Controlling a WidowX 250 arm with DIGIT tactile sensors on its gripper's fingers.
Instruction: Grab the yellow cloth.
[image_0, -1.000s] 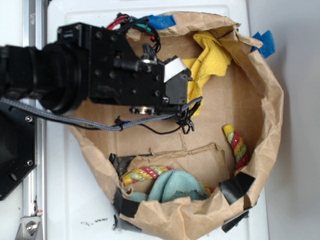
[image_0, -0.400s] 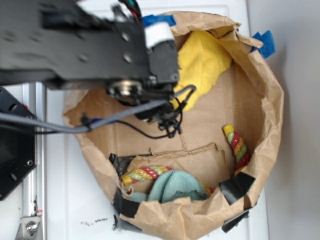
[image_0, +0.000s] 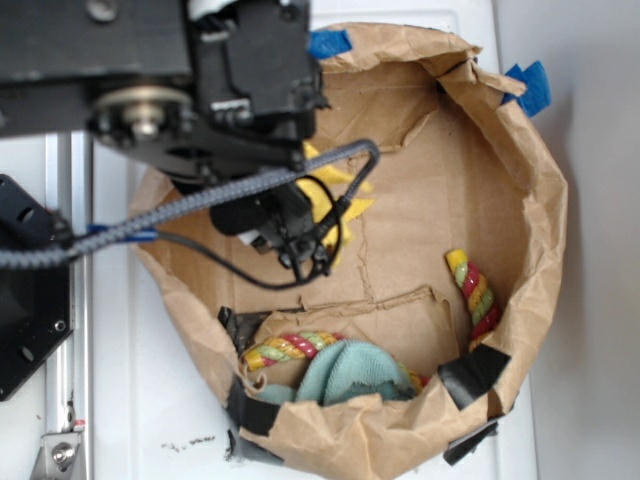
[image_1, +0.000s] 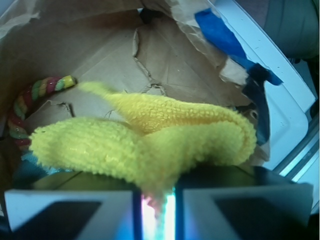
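I have the yellow cloth (image_1: 150, 145) pinched in the gripper (image_1: 154, 192) now. In the wrist view the two jaws stand almost together, with only a thin bright slit between them, and the fuzzy yellow fabric is squeezed into that slit and spills out above it in two thick folds.

The change from one second ago is clear. Then the cloth was lying in the far corner of the brown paper bag (image_0: 540, 200), against its wall, and the gripper was just beside it. A little later the cloth was already bunched at the tool. Now that corner of the bag is bare, and in the exterior view only some yellow points (image_0: 335, 190) show from under the black arm, closer to the middle of the bag. So the cloth has left its place and moved together with the tool.

For the task this means, in my judgement, that the grab itself is done and the cloth is carried, not only dragged. I cannot be fully sure from these views that it hangs free of the bag floor, because the arm hides most of it.

The striped rope (image_0: 473, 290) rests against the wall of the bag and the teal cloth (image_0: 350, 372) lies in the near pocket. Both look the same as before and are well apart from the gripper. The hold is on a fold, so a quick move could let it slip.
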